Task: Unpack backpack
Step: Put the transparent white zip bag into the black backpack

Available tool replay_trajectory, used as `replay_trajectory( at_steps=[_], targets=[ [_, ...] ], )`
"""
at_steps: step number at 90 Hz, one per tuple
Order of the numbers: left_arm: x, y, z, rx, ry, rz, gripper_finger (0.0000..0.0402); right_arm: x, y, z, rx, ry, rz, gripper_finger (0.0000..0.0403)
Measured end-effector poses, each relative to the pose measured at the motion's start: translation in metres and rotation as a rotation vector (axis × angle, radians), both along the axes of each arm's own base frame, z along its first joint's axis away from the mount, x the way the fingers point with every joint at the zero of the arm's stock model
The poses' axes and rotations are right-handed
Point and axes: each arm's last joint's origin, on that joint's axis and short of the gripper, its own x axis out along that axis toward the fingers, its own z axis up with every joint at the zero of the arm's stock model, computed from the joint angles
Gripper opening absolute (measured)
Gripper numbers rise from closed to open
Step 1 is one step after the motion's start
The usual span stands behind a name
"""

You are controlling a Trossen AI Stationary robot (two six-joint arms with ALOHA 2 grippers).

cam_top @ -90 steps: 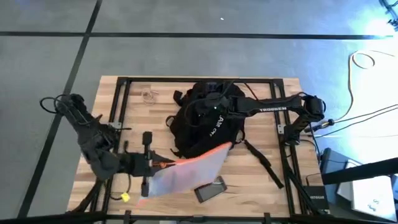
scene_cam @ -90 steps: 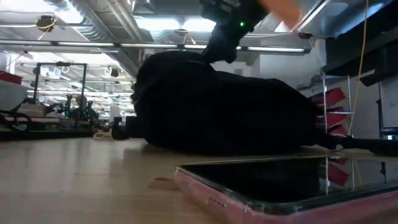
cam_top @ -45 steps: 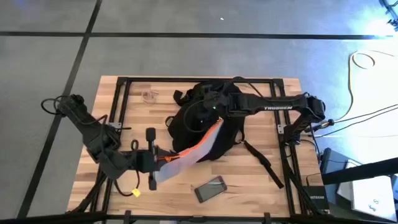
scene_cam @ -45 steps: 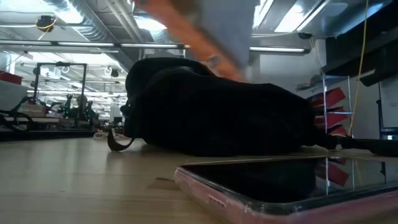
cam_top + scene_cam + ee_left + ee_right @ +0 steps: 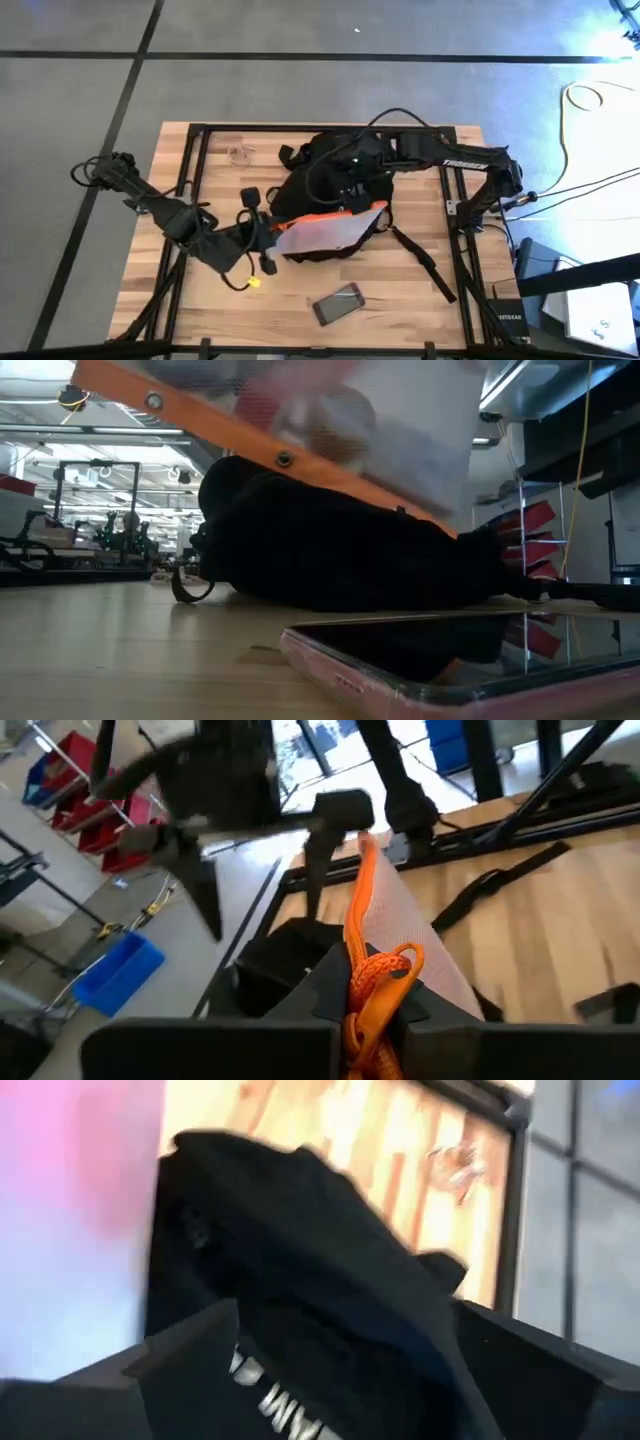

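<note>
Left wrist view: jaws clamp orange-edged pouch [image 5: 395,935].

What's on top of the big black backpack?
A see-through pouch with an orange edge lies across the backpack, held by the left claw. The right claw is open above the backpack. Inside is hidden.

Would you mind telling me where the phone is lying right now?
In the high view, the phone lies flat near the table's front edge, apart from the backpack and below the orange-edged pouch.
</note>
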Motion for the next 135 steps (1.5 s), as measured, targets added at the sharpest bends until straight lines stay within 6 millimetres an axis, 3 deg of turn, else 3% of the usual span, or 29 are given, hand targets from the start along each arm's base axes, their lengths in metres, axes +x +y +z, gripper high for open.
replay_trajectory(
  at_steps=[16,30,41,54,68,83,94,103,115,135],
  targets=[
    [0.0,0.003,-0.003,0.061,0.052,-0.003,0.0,-0.017,0.001,0.017,0.062,0.075,-0.064,0.0332],
    [0.0,0.004,-0.003,0.111,0.067,0.021,0.0,-0.027,0.003,0.011,0.139,0.193,-0.111,0.0311],
    [-0.001,0.006,-0.002,0.125,0.049,0.082,0.0,-0.032,0.009,0.006,0.076,0.227,-0.159,0.0285],
    [-0.002,0.009,-0.004,0.18,0.076,0.121,0.0,-0.052,0.011,0.017,0.134,0.185,-0.189,0.0257],
    [0.002,0.019,-0.004,0.177,0.08,0.17,0.0,-0.083,0.019,0.034,0.153,0.043,-0.255,0.0255],
    [0.006,0.026,-0.003,0.165,0.071,0.186,0.0,-0.109,0.031,0.028,0.209,-0.108,-0.257,0.0268],
    [0.007,0.025,-0.002,0.166,0.07,0.167,0.0,-0.105,0.033,0.011,0.217,-0.222,-0.228,0.0284],
    [0.007,0.023,-0.002,0.154,0.071,0.145,0.0,-0.093,0.033,-0.002,0.22,-0.335,-0.204,0.0295],
    [0.006,0.022,-0.002,0.15,0.067,0.137,0.0,-0.071,0.025,-0.027,0.217,-0.34,-0.168,0.0304],
    [0.006,0.021,-0.002,0.148,0.065,0.134,0.0,-0.045,0.024,-0.032,0.272,-0.438,-0.067,0.0303]
  ],
)
